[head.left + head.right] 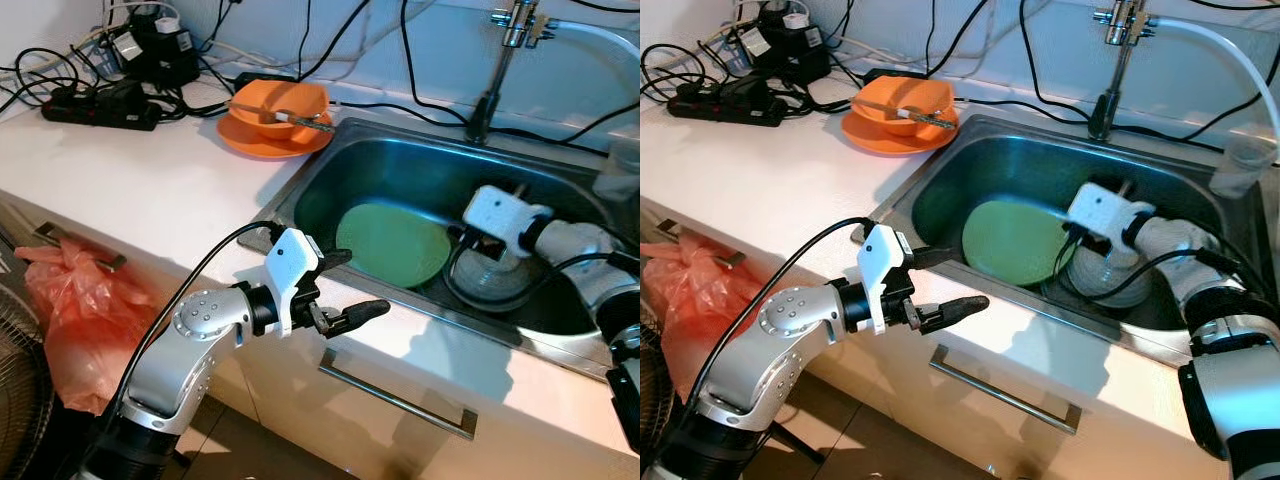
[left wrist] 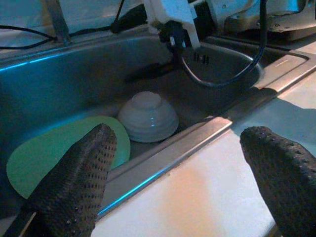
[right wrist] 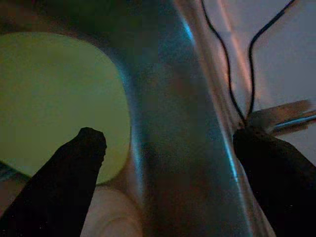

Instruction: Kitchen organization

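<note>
The left pincer point(image 1: 345, 290) hovers over the front edge of the white bench point(image 1: 150, 190), just beside the near-left corner of the steel sink point(image 1: 330, 165), its two black fingers spread wide and holding nothing. The right pincer point(image 3: 168, 163) is held over the sink, a little above the height of the bench top, and its fingers point(image 3: 69, 173) also stand wide apart with nothing between them. A green plate point(image 1: 392, 243) leans tilted in the sink, its lower edge toward the front wall, and just beside it sits an upturned white bowl point(image 2: 149, 117), touching or nearly touching the plate's rim. On the bench behind the sink's left corner stands an orange bowl point(image 1: 283, 103) on an orange plate point(image 1: 255, 138), with a utensil point(image 1: 300, 118) lying across the bowl. Farther left, a black power strip point(image 1: 95, 103) and tangled cables lie against the wall. A tap point(image 1: 498, 60) rises behind the sink. An orange plastic bag point(image 1: 60, 310) hangs below the bench at the left.
</note>
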`<state>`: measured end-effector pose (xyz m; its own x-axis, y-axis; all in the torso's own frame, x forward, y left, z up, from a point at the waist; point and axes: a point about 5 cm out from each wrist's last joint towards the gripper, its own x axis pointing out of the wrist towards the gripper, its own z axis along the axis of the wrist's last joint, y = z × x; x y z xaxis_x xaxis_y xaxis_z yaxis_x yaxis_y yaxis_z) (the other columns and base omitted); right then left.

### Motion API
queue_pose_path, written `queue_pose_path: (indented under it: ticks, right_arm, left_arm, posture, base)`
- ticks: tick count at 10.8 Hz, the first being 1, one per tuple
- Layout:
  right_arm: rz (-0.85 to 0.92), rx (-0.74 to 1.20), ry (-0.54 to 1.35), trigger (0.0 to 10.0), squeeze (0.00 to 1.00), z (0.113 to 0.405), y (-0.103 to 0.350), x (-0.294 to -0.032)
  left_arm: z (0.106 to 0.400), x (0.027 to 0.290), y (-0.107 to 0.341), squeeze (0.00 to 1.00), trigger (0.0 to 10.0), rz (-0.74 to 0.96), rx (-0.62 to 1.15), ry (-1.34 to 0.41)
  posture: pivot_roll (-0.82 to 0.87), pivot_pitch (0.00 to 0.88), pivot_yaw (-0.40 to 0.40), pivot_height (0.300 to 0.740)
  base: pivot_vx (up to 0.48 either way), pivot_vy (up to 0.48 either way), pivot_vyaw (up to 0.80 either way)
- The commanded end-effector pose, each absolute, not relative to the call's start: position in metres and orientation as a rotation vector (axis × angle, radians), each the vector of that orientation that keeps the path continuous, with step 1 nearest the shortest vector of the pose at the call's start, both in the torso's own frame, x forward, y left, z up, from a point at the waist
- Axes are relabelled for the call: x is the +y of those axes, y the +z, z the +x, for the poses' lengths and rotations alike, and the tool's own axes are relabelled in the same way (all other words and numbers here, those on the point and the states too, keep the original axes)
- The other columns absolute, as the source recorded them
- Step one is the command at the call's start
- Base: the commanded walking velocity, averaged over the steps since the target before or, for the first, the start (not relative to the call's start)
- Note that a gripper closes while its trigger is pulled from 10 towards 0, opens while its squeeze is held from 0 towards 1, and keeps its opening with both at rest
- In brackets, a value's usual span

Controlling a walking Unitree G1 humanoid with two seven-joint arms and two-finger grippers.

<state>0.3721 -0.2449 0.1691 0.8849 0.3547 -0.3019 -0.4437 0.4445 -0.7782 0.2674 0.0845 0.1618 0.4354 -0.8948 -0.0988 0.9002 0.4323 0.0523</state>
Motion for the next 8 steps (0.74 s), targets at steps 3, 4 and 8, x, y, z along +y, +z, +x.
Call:
queue_pose_path:
  ticks: [3,4,8]
  right_arm:
    - [-0.825,-0.074,0.396,10.0,1.00,0.379,0.198,-0.238]
    - [-0.773,-0.109,0.377,10.0,1.00,0.378,0.199,-0.235]
    - [-0.420,-0.220,0.250,10.0,1.00,0.365,0.201,-0.214]
  left_arm:
    - [0.276,0.086,0.169,0.00,10.0,0.111,0.021,-1.090]
    - [0.278,0.086,0.170,0.00,10.0,0.112,0.014,-1.078]
    - [0.291,0.086,0.175,0.00,10.0,0.081,-0.053,-0.938]
  posture:
    - [-0.01,0.000,0.031,0.740]
    - [-0.01,0.000,0.035,0.740]
    - [-0.04,0.000,0.047,0.740]
  base:
    - [0.000,0.000,0.00]
    - [0.000,0.000,0.00]
    - [0.000,0.000,0.00]
